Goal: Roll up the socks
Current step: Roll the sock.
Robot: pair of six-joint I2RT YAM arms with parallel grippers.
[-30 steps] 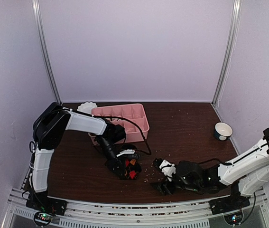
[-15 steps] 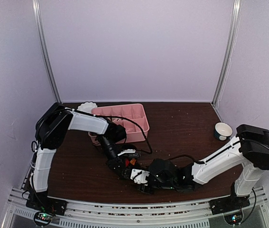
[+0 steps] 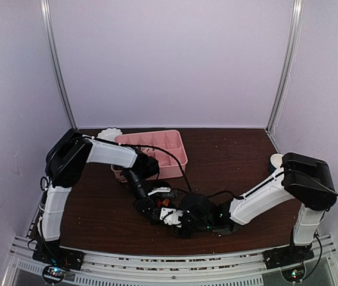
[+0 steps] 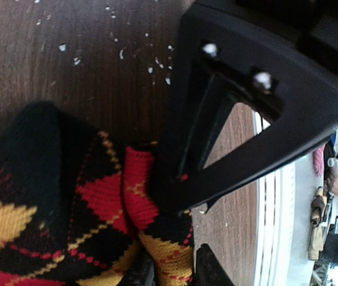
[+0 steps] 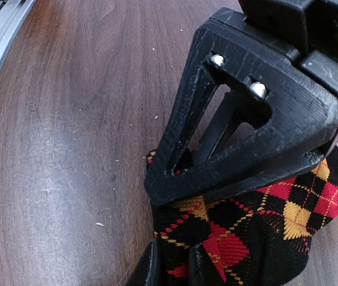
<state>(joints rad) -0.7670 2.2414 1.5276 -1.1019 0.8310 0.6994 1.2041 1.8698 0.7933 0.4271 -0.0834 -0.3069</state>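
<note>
One of the socks, a black one with red, orange and yellow argyle diamonds (image 3: 164, 206), lies bunched on the dark table in front of the pink tray. My left gripper (image 3: 154, 210) is shut on a fold of it; in the left wrist view the argyle sock (image 4: 55, 208) fills the lower left and is pinched by the left gripper (image 4: 170, 238). My right gripper (image 3: 179, 221) reaches in from the right and is shut on the same argyle sock (image 5: 264, 226), with fabric squeezed between the right gripper (image 5: 173, 235) jaws. No cream-white sock shows.
A pink compartment tray (image 3: 157, 146) stands behind the sock, with a white scalloped dish (image 3: 109, 134) at its left end. A small white bowl (image 3: 276, 159) peeks out behind the right arm's elbow. Crumbs dot the table (image 3: 234, 155). The front rail (image 4: 270, 208) runs close by.
The right arm has swung left across the table to the argyle sock, and its jaws have closed on it. The left gripper has kept its hold and barely moved.
</note>
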